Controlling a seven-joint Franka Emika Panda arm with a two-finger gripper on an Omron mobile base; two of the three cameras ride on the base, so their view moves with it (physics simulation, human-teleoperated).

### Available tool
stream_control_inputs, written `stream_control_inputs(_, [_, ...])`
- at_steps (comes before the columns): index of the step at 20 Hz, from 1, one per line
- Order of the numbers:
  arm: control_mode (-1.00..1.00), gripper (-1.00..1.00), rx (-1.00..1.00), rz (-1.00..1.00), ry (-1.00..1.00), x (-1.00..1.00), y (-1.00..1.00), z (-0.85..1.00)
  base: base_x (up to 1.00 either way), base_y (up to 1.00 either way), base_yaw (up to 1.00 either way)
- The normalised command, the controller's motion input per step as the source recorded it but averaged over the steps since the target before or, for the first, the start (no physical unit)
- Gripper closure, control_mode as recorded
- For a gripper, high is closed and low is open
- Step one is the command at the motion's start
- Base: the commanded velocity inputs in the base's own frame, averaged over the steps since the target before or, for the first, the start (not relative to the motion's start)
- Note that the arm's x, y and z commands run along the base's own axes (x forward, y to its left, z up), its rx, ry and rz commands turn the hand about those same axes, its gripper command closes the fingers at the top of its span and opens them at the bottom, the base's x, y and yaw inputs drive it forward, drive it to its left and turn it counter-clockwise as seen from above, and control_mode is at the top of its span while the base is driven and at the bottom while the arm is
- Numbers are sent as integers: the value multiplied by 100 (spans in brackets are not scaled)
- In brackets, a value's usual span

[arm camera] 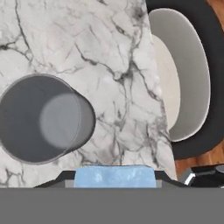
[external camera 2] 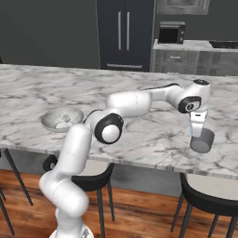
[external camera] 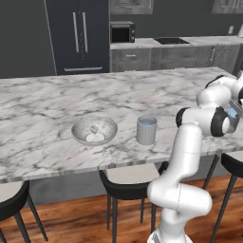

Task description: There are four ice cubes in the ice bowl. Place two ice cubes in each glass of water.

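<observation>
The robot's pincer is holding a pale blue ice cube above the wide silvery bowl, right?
Not quite. The pincer holds the pale blue ice cube, but above a plain grey cylindrical tumbler, not the wide silvery-grey glass bowl, which sits far off along the counter. The right base view shows it.

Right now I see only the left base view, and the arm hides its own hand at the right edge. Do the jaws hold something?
Observer: Yes. In the hand view a pale blue ice cube sits between the jaws.
Operator: Is there a glass close to them?
Observer: Yes. In the right base view a second glass stands near the front edge of the counter, just below the jaws.
Operator: Are they centred over it?
Observer: Not quite, it seems. In the hand view the mouth of that glass lies off to the left of the cube.
</observation>
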Motion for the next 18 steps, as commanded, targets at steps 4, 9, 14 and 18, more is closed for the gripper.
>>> stream_control_inputs(4, [-100,100,0,9,-10,3,-33,-33,0,0,0])
stream_control_inputs(9, [-100,100,0,9,-17,13,-22,-19,0,0,0])
stream_control_inputs(14, [-100,100,0,7,-19,5,-15,5,0,0,0])
stream_control_inputs(18, [-100,100,0,3,-14,1,-2,2,0,0,0])
